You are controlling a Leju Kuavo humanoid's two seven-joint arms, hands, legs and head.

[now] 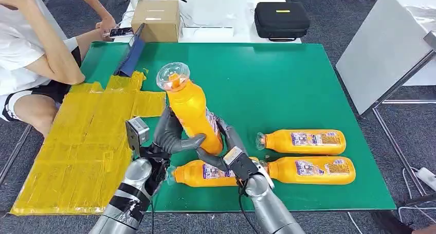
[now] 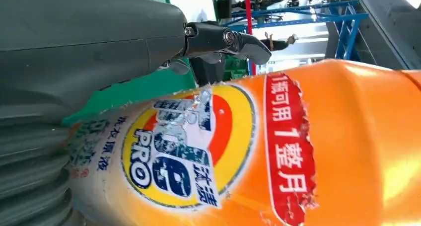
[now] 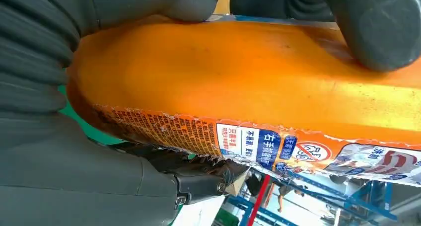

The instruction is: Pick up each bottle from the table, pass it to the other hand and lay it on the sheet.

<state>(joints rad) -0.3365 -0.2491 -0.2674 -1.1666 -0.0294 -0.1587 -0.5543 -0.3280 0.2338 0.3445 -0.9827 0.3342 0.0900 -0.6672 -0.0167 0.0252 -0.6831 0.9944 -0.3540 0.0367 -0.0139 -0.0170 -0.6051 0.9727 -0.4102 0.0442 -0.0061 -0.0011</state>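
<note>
Held upright above the green table (image 1: 288,85): orange plastic detergent bottle with clear cap (image 1: 191,110), gripped low by both left hand (image 1: 172,136) and right hand (image 1: 226,146). Probably rigid, smooth, somewhat slippery; mid-body grip likely safest. Yellow taped sheet (image 1: 87,141) lying left.

Green table (image 1: 288,85) carries a yellow sheet (image 1: 82,146) and seemingly three lying bottles (image 1: 303,141)

A robot test lab or workshop is suggested. A counter covered in green matting (image 1: 288,79) is set on grey carpet, with a white table (image 1: 226,13) behind carrying a brown cardboard box (image 1: 157,19) and a black zipped equipment case (image 1: 282,19). Blue metal racking (image 2: 317,22) is seen beyond, and a seated person (image 1: 31,54) is placed alongside.
</note>
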